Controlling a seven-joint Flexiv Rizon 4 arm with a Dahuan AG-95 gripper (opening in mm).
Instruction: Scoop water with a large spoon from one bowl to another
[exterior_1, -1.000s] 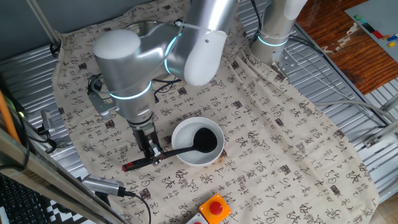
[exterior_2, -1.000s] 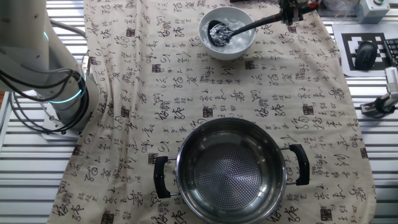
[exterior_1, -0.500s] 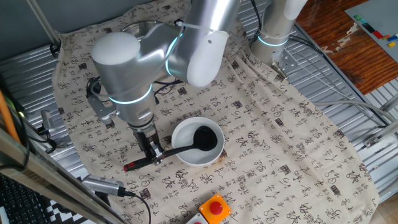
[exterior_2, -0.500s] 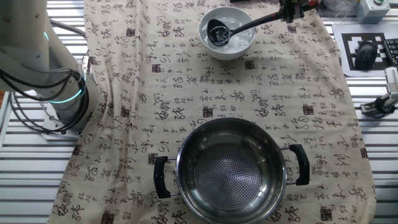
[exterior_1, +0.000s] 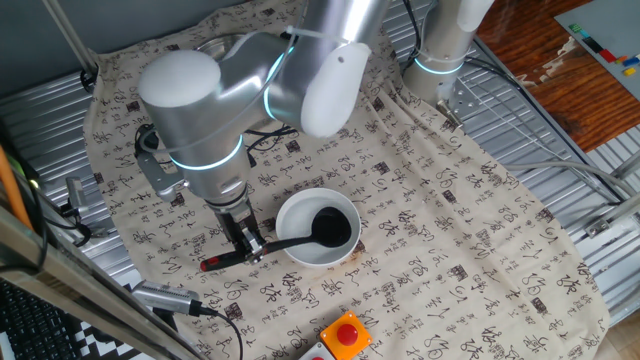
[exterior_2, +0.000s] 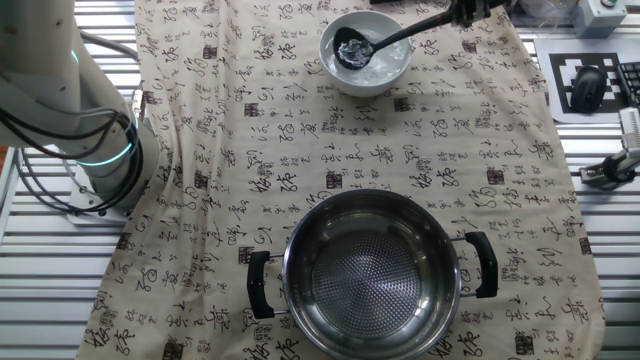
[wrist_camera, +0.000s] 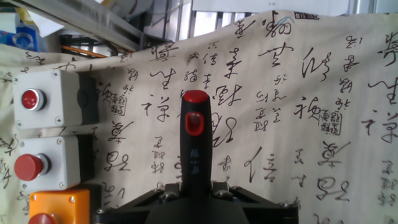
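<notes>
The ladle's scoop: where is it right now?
In both fixed views the ladle has its scoop inside the white bowl, handle clamped by the gripper at the bowl's side; the steel pot sits apart, across the cloth.

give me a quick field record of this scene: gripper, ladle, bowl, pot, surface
gripper: the gripper is shut on the ladle's handle
ladle: the ladle has its scoop in the bowl; the red handle end points away from the bowl
bowl: the bowl is white, holds water, and sits on the cloth
pot: the pot is steel, has two black handles, and looks empty
surface: the cloth is printed with calligraphy
</notes>
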